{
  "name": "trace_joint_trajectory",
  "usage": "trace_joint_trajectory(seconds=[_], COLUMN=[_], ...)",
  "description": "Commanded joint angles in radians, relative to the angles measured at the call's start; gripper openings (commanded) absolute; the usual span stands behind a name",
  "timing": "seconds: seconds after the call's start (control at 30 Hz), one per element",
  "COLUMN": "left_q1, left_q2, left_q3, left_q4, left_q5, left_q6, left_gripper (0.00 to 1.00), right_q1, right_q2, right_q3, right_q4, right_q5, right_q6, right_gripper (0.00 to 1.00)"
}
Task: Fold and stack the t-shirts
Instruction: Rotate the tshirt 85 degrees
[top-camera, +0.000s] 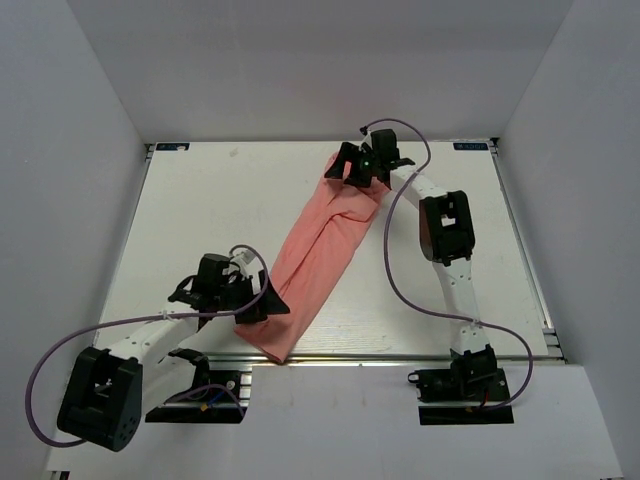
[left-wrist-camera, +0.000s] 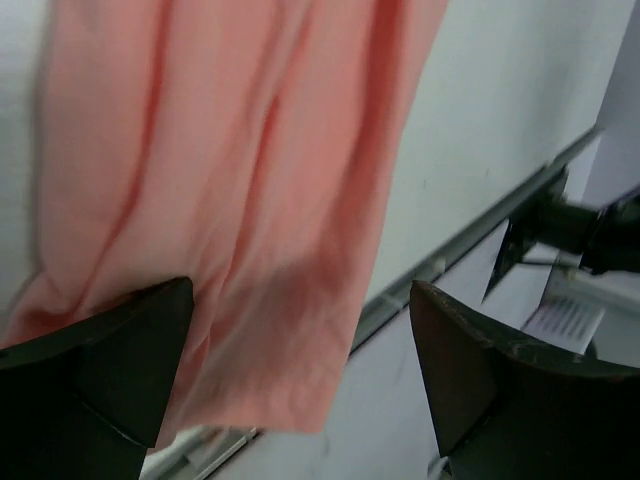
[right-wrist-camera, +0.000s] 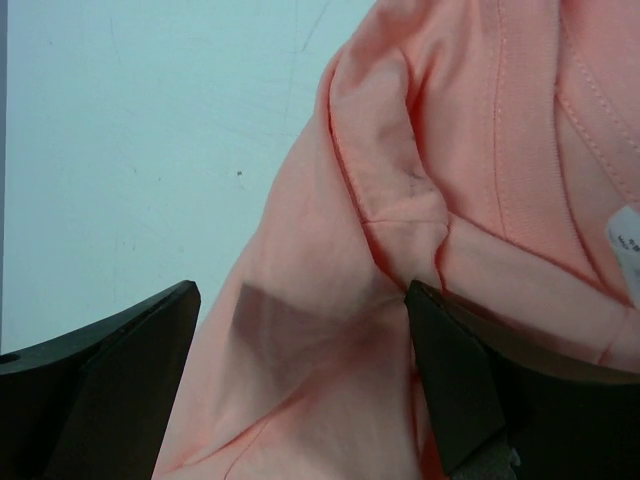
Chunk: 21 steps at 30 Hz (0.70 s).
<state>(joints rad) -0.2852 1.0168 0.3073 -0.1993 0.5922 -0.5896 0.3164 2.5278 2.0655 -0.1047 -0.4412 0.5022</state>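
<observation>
Both spread wide over the t-shirt (top-camera: 320, 250): left gripper (left-wrist-camera: 300, 300), right gripper (right-wrist-camera: 300, 298); label (right-wrist-camera: 625, 248) (white) only at right wrist.

White table (top-camera: 200, 220), metal rail (top-camera: 400, 345) along near edge; plain white walls (top-camera: 320, 60) on three sides

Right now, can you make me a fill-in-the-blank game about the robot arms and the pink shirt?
1. The table holds just ____ t-shirt.
2. The left gripper and right gripper both stand ____.
3. The white label shows in the ____ wrist view.
Missing words: one; open; right.
</observation>
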Motion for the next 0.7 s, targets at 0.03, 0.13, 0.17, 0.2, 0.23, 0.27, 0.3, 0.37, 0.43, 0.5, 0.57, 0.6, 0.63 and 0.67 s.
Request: trace_joint_trajectory(seconds=[0.03,0.13,0.17,0.2,0.23,0.27,0.3,0.37,0.43,0.5,0.57,0.6,0.63,0.67], left_q1=[-0.087,-0.115,-0.124,-0.124,-0.134,-0.134,-0.134,-0.134,-0.134,-0.134,-0.111,-0.111,-0.111,-0.111], left_q2=[-0.039,-0.102,-0.13,-0.13,-0.13,-0.121,-0.098,-0.078,-0.06,-0.051,-0.025,-0.012,0.002,0.015], left_q3=[0.139,0.283,0.292,0.308,0.318,0.34,0.352,0.393,0.421,0.432,0.441,0.441,0.464,0.473], left_q4=[-0.297,-0.304,-0.27,-0.24,-0.208,-0.207,-0.207,-0.207,-0.238,-0.248,-0.293,-0.31,-0.334,-0.359], left_q5=[0.026,-0.061,-0.052,-0.052,-0.08,-0.104,-0.171,-0.245,-0.417,-0.542,-0.607,-0.655,-0.693,-0.722], left_q6=[0.13,0.148,0.148,0.157,0.157,0.157,0.157,0.145,0.085,0.033,-0.016,-0.028,-0.041,-0.052], left_gripper=[1.0,1.0,1.0,1.0,1.0,1.0,1.0,1.0,1.0,1.0,1.0,1.0,1.0,1.0], right_q1=[0.007,0.026,0.041,0.041,0.056,0.067,0.069,0.099,0.13,0.176,0.222,0.231,0.24,0.254], right_q2=[0.004,-0.09,-0.163,-0.187,-0.21,-0.271,-0.282,-0.322,-0.328,-0.308,-0.299,-0.279,-0.278,-0.273], right_q3=[0.106,0.061,0.048,0.015,-0.002,-0.03,-0.047,-0.054,-0.053,-0.044,-0.042,-0.045,-0.06,-0.07], right_q4=[-0.084,-0.124,-0.13,-0.136,-0.148,-0.158,-0.183,-0.236,-0.289,-0.363,-0.439,-0.457,-0.467,-0.495], right_q5=[0.063,0.153,0.197,0.243,0.262,0.339,0.361,0.485,0.522,0.57,0.595,0.617,0.645,0.657], right_q6=[-0.03,-0.131,-0.155,-0.165,-0.181,-0.186,-0.194,-0.194,-0.194,-0.156,-0.105,-0.082,-0.032,-0.01], right_gripper=[0.9,0.9,0.9,0.9,0.9,0.9,0.9,0.9,0.9,0.9,0.9,0.9,0.9,0.9])
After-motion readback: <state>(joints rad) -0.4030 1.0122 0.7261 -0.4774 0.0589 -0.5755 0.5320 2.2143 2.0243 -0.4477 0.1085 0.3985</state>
